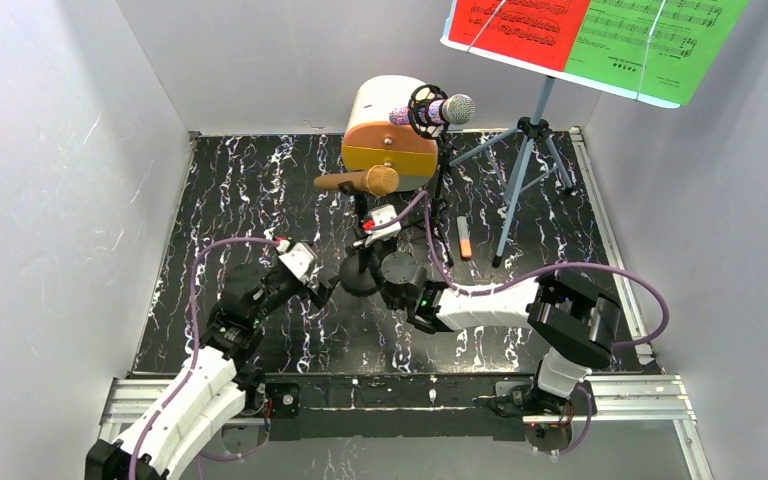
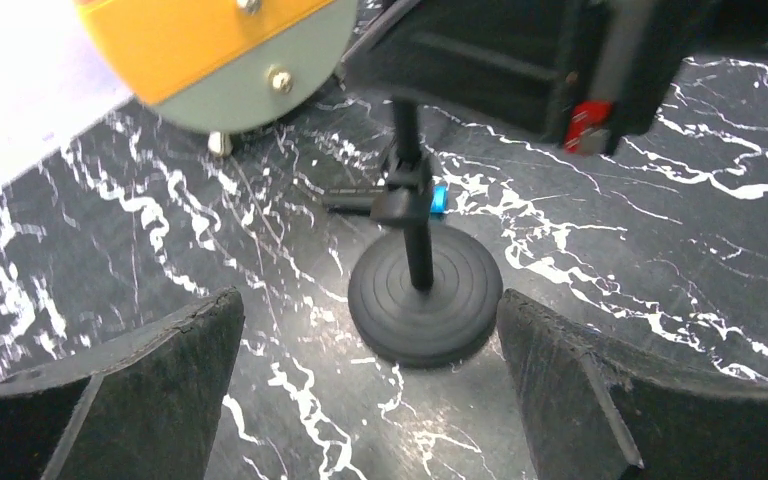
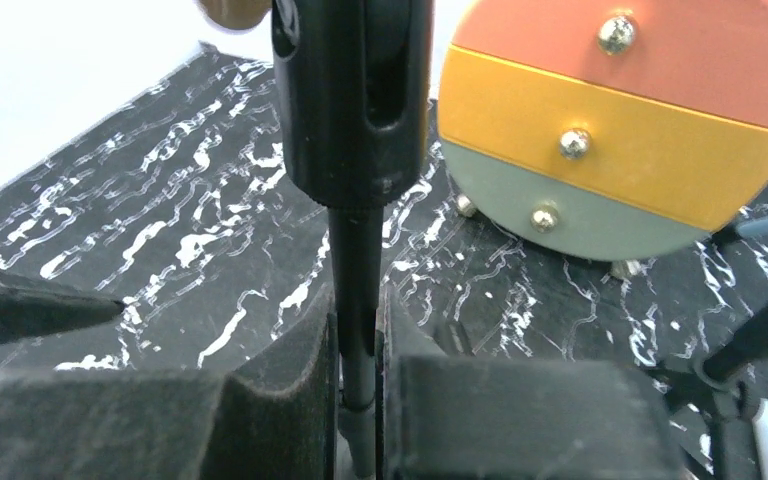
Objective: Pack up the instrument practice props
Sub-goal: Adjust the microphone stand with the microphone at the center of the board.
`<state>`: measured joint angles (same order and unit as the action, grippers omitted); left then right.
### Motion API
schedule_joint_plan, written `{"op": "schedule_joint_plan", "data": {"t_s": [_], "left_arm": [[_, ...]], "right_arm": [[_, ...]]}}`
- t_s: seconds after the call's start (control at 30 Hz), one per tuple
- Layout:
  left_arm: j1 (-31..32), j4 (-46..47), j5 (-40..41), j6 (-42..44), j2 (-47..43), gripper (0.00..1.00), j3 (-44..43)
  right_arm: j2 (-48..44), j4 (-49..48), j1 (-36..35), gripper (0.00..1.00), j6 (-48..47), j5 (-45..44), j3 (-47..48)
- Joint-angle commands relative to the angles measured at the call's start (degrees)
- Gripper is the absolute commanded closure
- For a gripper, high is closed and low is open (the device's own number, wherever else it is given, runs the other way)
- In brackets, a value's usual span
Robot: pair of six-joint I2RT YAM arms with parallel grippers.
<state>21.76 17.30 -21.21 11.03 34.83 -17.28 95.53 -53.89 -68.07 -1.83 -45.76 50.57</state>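
The only container is the round cabinet [image 1: 385, 110] at 12 o'clock on the table [image 1: 240, 200]. Its three drawers [image 3: 610, 150] are all closed, so what is inside cannot be seen.

There are two microphones. The gold microphone [image 1: 357, 182] lies level on top of the round-based stand [image 2: 425, 295] near the table's middle, just in front of the cabinet. Its long axis runs 9 to 3 o'clock, with the head toward 3. The purple microphone [image 1: 438, 111] sits in a ring mount on the black tripod [image 1: 444, 185]. It is also level, and its silver head points toward 3 o'clock.

One pale-blue tripod [image 1: 522, 175] stands at 2 o'clock, holding one red sheet [image 1: 518, 28] and one green sheet [image 1: 650, 45] side by side, the red at 9 o'clock of the green. One small orange stick [image 1: 465, 238] lies between the two tripods, its long axis 12 to 6.

The right gripper [image 3: 360, 400] is clamped on the upright pole of the round-based stand, below the microphone. The left gripper [image 2: 368, 310] is spread wide and holds nothing. It is held well above the table at 9 o'clock of the stand's base, its fingers not touching the disc.
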Motion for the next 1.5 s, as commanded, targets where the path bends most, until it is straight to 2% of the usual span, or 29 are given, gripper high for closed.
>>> {"op": "schedule_joint_plan", "data": {"t_s": [0.0, 0.27, 0.43, 0.67, 0.9, 1.03, 1.2, 1.37, 1.47], "left_arm": [[4.48, 5.39, 1.33, 12.24, -0.98, 0.04, 0.95], [9.05, 10.77, 4.65, 15.46, 1.36, 0.06, 3.88], [13.31, 16.58, 13.13, 19.95, 3.21, 0.08, 6.55], [17.53, 23.94, 15.81, 24.74, 11.29, 0.20, 6.58], [17.87, 30.97, 16.25, 22.34, 17.91, 0.26, 5.69], [17.83, 31.04, 16.58, 21.33, 15.74, 0.27, 7.12], [17.79, 31.08, 17.99, 20.39, 14.04, 0.27, 8.02], [17.79, 30.21, 17.88, 18.91, 11.58, 0.27, 8.74], [17.79, 26.93, 18.00, 18.81, 8.71, 0.27, 8.75]], "right_arm": [[-1.37, 5.77, -2.47, 0.99, 7.19, -4.55, 1.55], [0.27, 4.60, -3.46, 0.99, 6.16, -5.61, 1.19], [0.71, 3.94, -3.45, 0.99, 6.00, -5.24, 0.79], [0.87, 3.79, -3.47, 0.99, 6.24, -3.17, 0.85], [-1.09, 4.36, -3.45, 0.98, 6.04, 3.18, -0.60], [-3.50, 4.40, -2.93, 0.74, 4.80, 9.55, -2.11], [-6.06, 4.39, -0.83, 0.53, 5.92, 19.10, -4.27], [-9.09, 4.82, 3.24, 0.40, 7.62, 31.06, -6.59], [-10.87, 3.95, 7.31, 0.34, 8.00, 41.13, -8.36]]}}
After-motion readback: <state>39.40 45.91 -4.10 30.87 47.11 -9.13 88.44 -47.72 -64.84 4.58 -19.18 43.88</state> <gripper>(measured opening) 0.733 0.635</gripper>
